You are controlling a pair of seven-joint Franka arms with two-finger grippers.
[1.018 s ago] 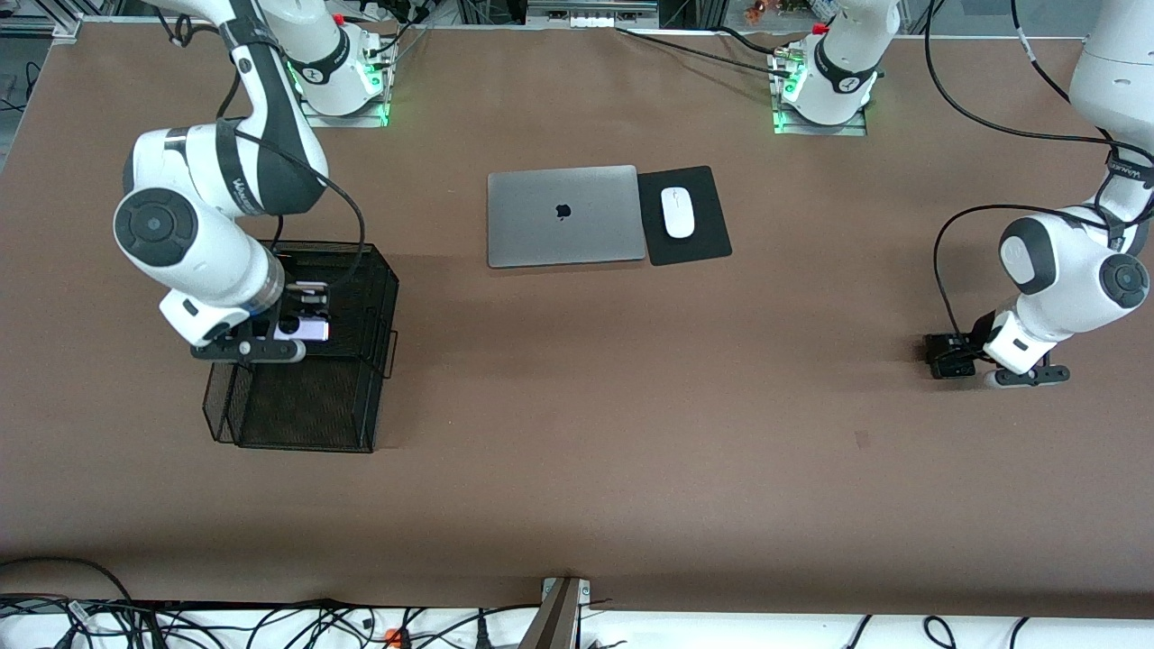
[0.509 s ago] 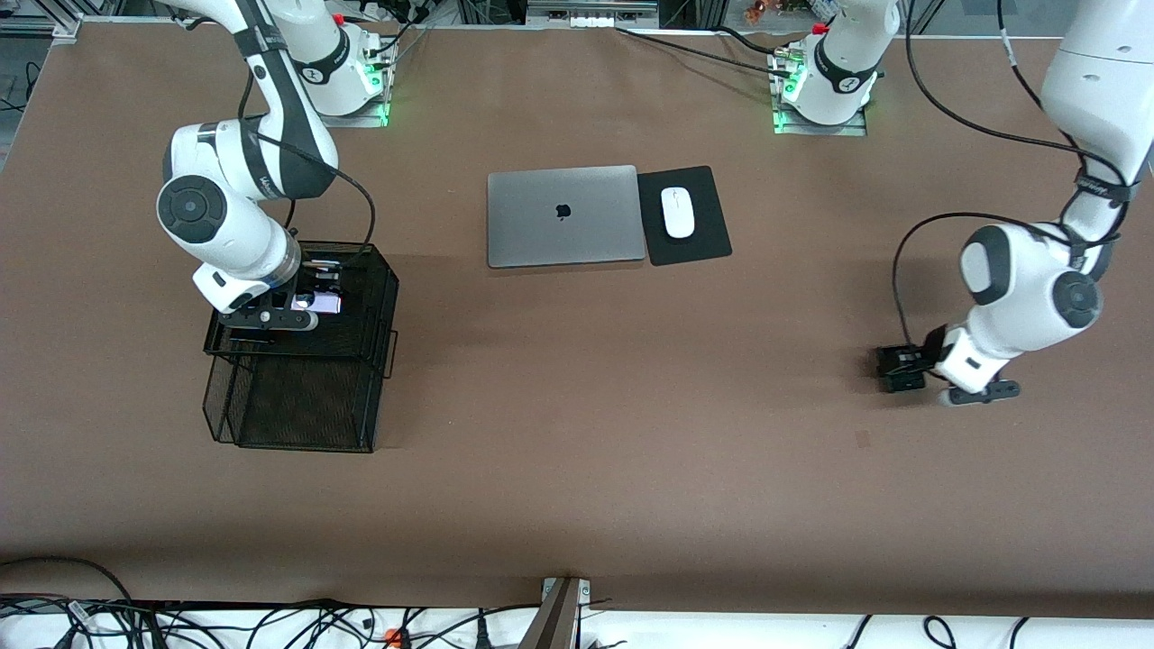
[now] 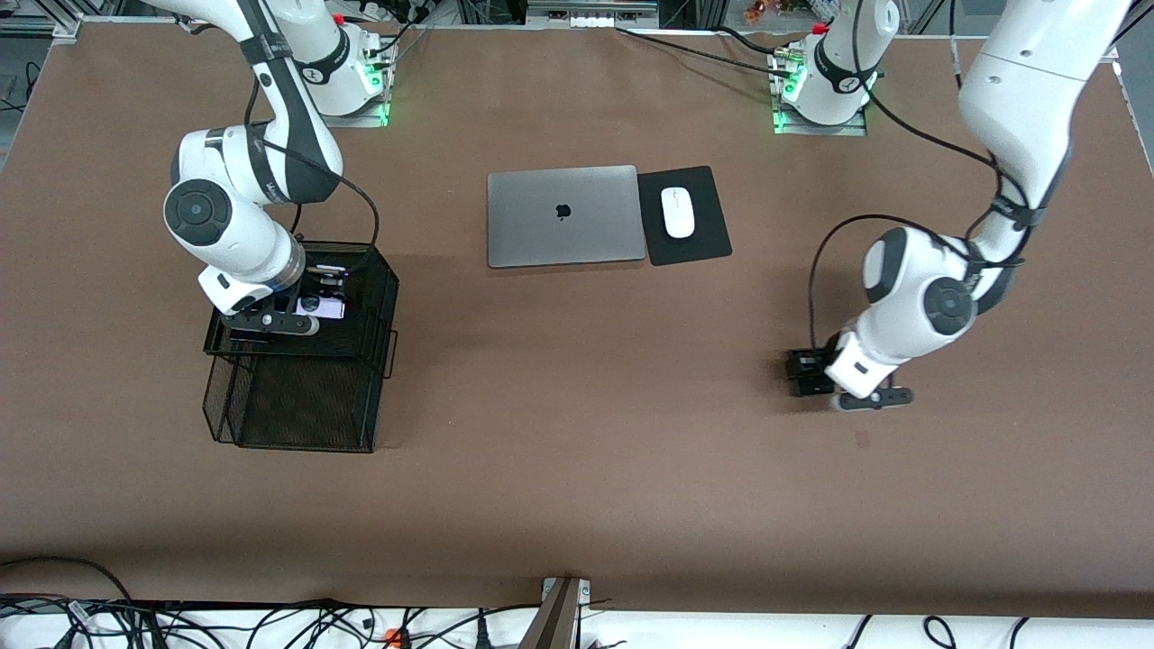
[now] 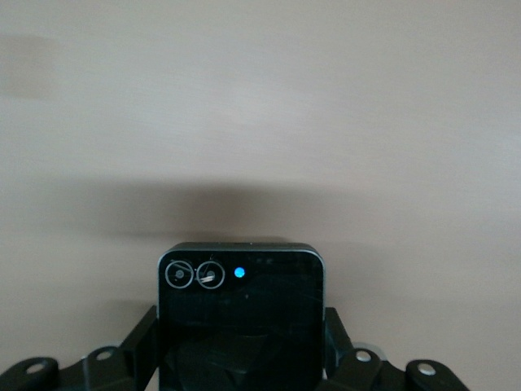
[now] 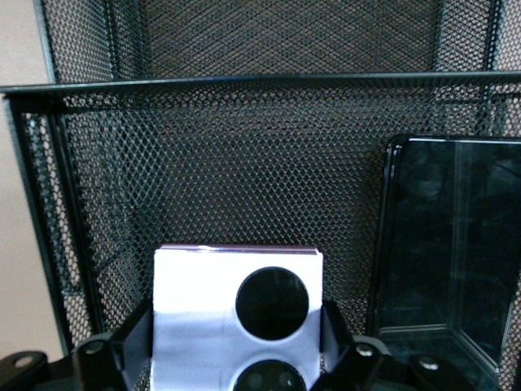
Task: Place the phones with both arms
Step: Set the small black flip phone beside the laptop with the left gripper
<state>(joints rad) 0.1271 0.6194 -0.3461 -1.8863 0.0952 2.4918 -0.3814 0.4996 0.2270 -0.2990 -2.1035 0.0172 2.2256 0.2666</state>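
1. The right hand is clamped on the lilac-white phone inside the black mesh basket, beside the long black phone, seemingly upright.
2. The left hand grips the squarish black phone above bare tabletop.

Brown table w/ cables along its near edge, even light.

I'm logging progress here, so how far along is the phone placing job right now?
One looks done: the long black phone already sits inside the mesh organizer. In hand: the right gripper holds the lilac-white phone over the organizer's upper tier, not released. The left gripper holds the squarish black phone over bare table toward the left arm's end. Both remain to be set down.
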